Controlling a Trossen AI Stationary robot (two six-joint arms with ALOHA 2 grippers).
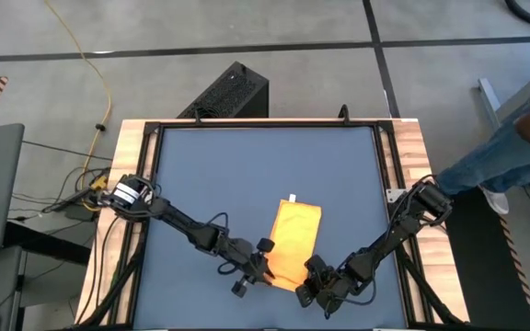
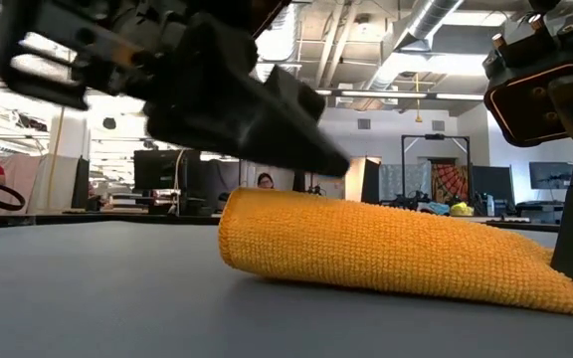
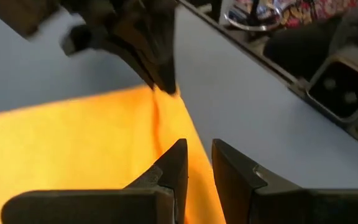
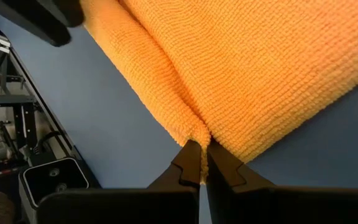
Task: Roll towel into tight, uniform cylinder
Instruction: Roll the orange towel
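Right gripper (image 4: 202,163) is pinching the towel's (image 1: 294,241) near edge; left gripper (image 3: 197,163), slightly parted, is hovering alongside.

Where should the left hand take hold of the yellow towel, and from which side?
Probably the near corner of the towel on its own side, approached from the left. That end is folded over, and the right hand already pinches the opposite corner.

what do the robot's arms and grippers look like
Both arms are dark, slim and jointed, with thin black cables looping alongside. The left arm has a silver cylinder near its base. The left gripper and right gripper each have two black, wedge-shaped fingers.
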